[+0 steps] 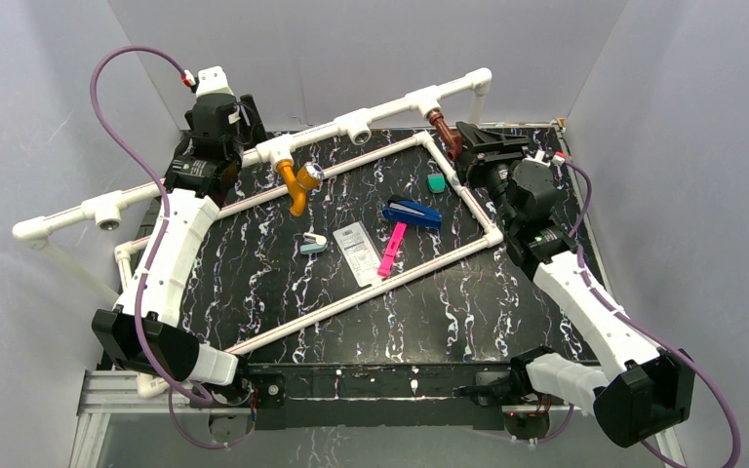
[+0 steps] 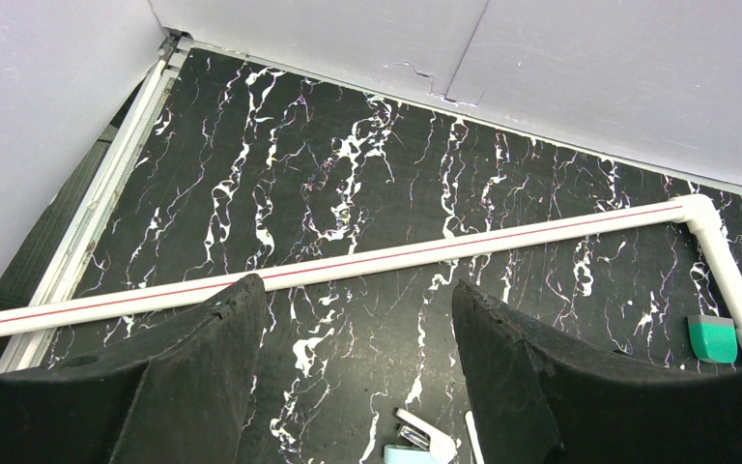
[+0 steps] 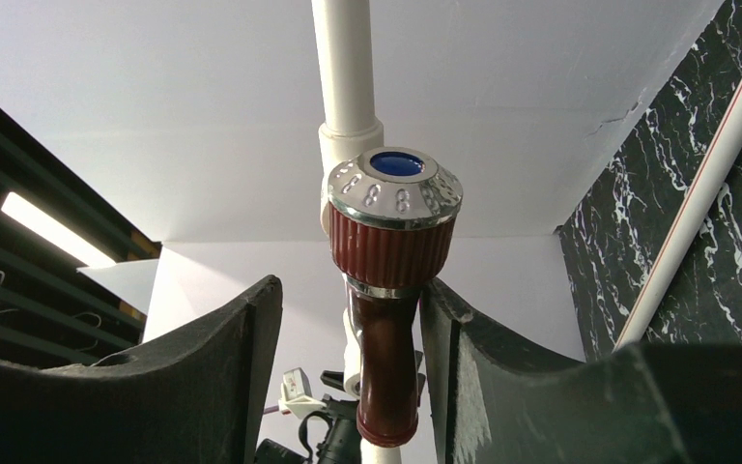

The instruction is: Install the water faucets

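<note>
The dark brown faucet [image 1: 444,132] hangs from a white tee on the raised pipe at the back right. In the right wrist view it [image 3: 386,319] stands between my fingers, with its silvery blue-capped knob above them. My right gripper [image 1: 468,141] [image 3: 353,290] is open around the faucet's body: the right finger is close beside it and the left finger stands apart. The orange faucet [image 1: 297,185] with its silvery knob hangs from a tee at the back middle. My left gripper [image 1: 239,122] [image 2: 357,285] is open and empty, high at the back left.
A white pipe frame [image 1: 371,288] [image 2: 464,246] lies on the black marbled table. Inside it are a blue stapler [image 1: 412,213], a pink strip [image 1: 391,250], a white packet [image 1: 355,251], a small white stapler [image 1: 313,243] [image 2: 423,437] and a green block [image 1: 436,182] [image 2: 712,338]. Open tees [image 1: 358,125] sit on the raised pipe.
</note>
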`<action>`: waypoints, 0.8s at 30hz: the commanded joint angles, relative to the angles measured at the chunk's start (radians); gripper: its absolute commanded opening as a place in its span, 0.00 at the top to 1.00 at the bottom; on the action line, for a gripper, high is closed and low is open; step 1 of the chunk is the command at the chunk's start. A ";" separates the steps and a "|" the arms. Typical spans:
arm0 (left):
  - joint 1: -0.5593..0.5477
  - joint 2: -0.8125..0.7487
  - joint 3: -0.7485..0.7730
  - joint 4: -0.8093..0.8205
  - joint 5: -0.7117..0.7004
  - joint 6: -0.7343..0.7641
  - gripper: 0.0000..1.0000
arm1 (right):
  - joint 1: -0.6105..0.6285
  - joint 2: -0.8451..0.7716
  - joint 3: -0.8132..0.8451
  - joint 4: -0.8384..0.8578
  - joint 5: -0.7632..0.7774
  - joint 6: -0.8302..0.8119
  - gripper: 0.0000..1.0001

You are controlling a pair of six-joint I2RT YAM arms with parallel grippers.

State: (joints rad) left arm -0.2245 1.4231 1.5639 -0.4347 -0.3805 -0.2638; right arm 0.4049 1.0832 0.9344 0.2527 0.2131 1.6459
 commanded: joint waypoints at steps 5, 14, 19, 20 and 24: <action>-0.024 -0.004 -0.053 -0.215 0.046 0.009 0.32 | -0.007 -0.050 0.016 -0.037 -0.009 -0.055 0.36; -0.024 -0.007 -0.052 -0.215 0.049 0.009 0.31 | -0.007 -0.081 0.017 -0.112 -0.004 -0.123 0.35; -0.024 -0.007 -0.051 -0.215 0.049 0.009 0.32 | -0.006 -0.128 0.035 -0.199 0.010 -0.282 0.31; -0.025 -0.009 -0.052 -0.215 0.050 0.008 0.32 | -0.007 -0.138 0.040 -0.219 0.011 -0.321 0.30; -0.025 -0.011 -0.055 -0.213 0.049 0.009 0.32 | -0.007 -0.188 0.049 -0.251 0.029 -0.508 0.27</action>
State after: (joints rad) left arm -0.2245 1.4227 1.5639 -0.4347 -0.3801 -0.2638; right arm 0.4004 0.9527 0.9348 0.0387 0.2077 1.3682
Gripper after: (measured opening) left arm 0.684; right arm 0.716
